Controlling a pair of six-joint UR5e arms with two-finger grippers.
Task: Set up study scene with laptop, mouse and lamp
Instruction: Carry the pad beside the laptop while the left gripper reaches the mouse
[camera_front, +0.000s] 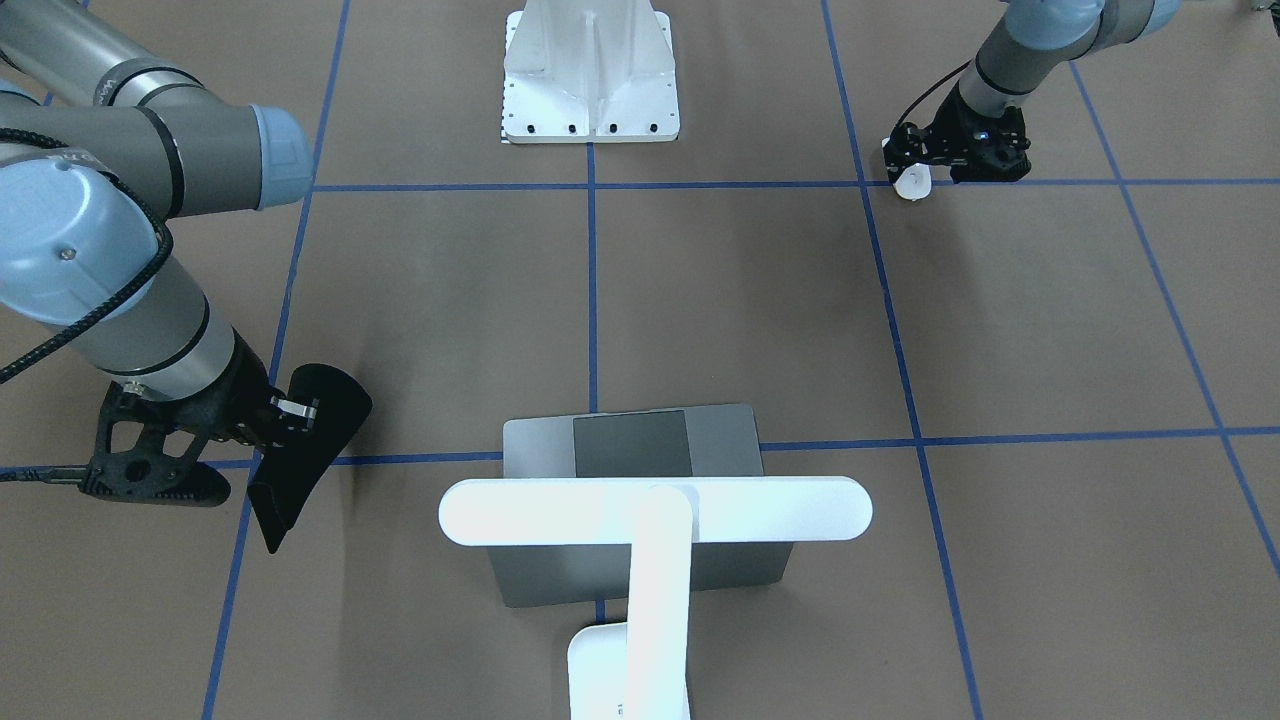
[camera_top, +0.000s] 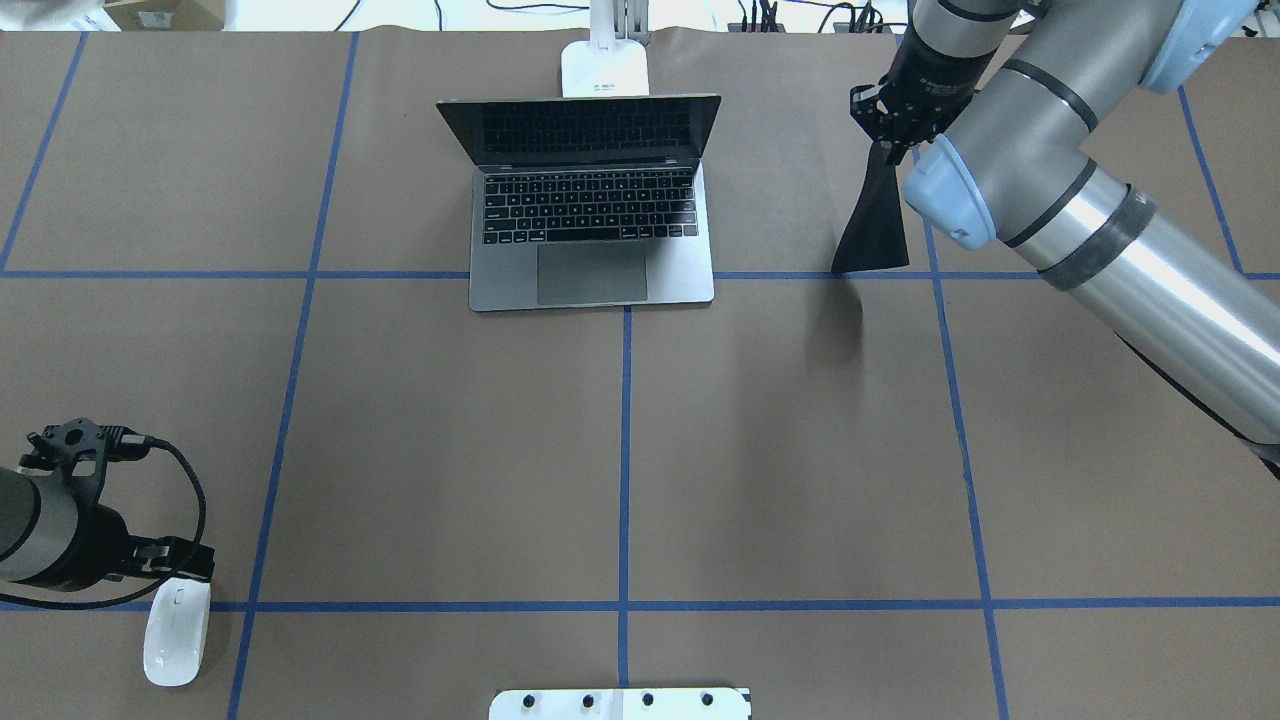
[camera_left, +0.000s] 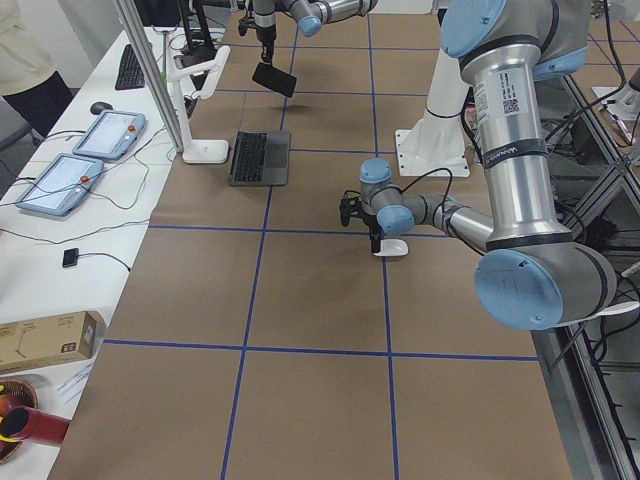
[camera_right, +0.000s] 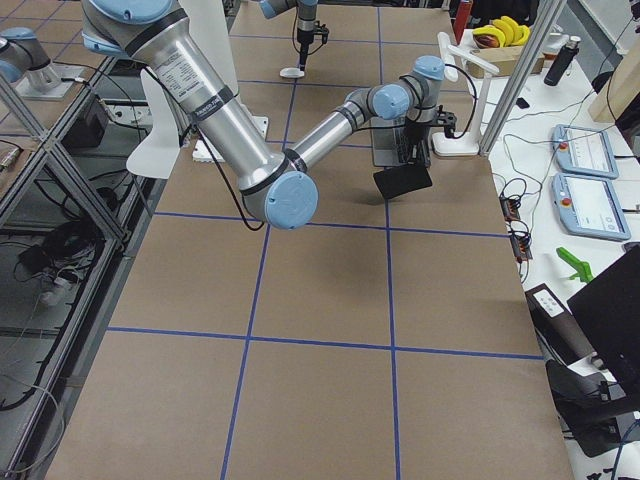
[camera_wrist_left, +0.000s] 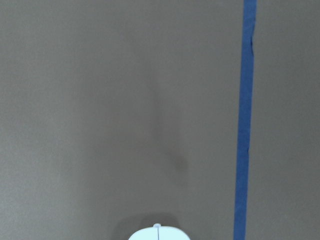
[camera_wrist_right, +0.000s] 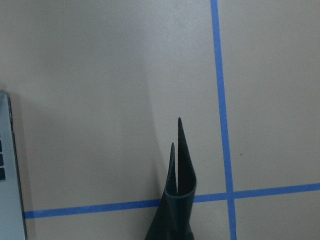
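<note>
In the front-facing view, note the right tool (camera_front: 292, 409) clenched on a folded black mat (camera_front: 315, 445), hanging at 9 o'clock of the laptop (camera_front: 630, 445), with the lamp (camera_front: 655, 510) at its 6 o'clock; lower slowly, landing the free edge first. From overhead, aim for bare surface (camera_top: 800, 450) at 3 o'clock of the open laptop, square to the blue tape (camera_top: 770, 275); leave the mouse (camera_top: 177, 632), at 8 o'clock by the left tool (camera_top: 175, 565), for later. In the left-wrist view, cannot tell that tool's grip. In the right-wrist view, flatten the curl before releasing.
</note>
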